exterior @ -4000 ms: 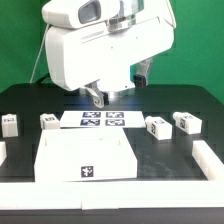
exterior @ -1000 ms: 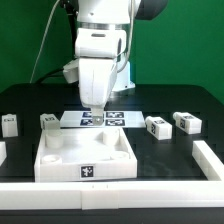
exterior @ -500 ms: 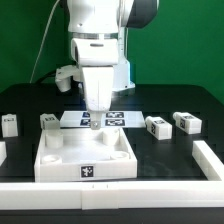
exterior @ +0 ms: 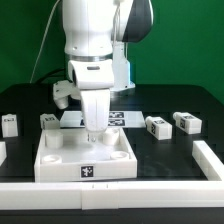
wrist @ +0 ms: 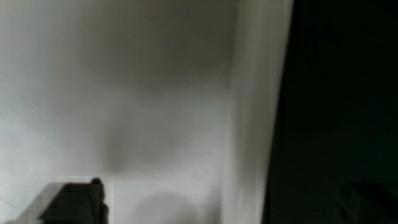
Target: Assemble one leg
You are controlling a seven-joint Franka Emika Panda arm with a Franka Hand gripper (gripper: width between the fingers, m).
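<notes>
- The gripper (exterior: 100,137) now hangs low over the white panel (exterior: 60,160), its tips close above the panel's recessed top. Half a second ago it was higher and farther back, above the marker board (exterior: 125,118).
- The arm has also shifted a little toward the exterior view's left since then.
- The jaws look narrow in the exterior view. The wrist view is a blur of pale surface and dark band with two dark fingertips (wrist: 71,203), so they are apart. The panel's side wall is seen between them.
- No leg has moved, and all four rest on the black table (exterior: 170,100) apart from the gripper. The first leg (exterior: 10,123) and second leg (exterior: 48,121) are toward the exterior view's left. The third leg (exterior: 157,127) and fourth leg (exterior: 186,122) are toward its right.
- The panel lies where it did a second ago.
</notes>
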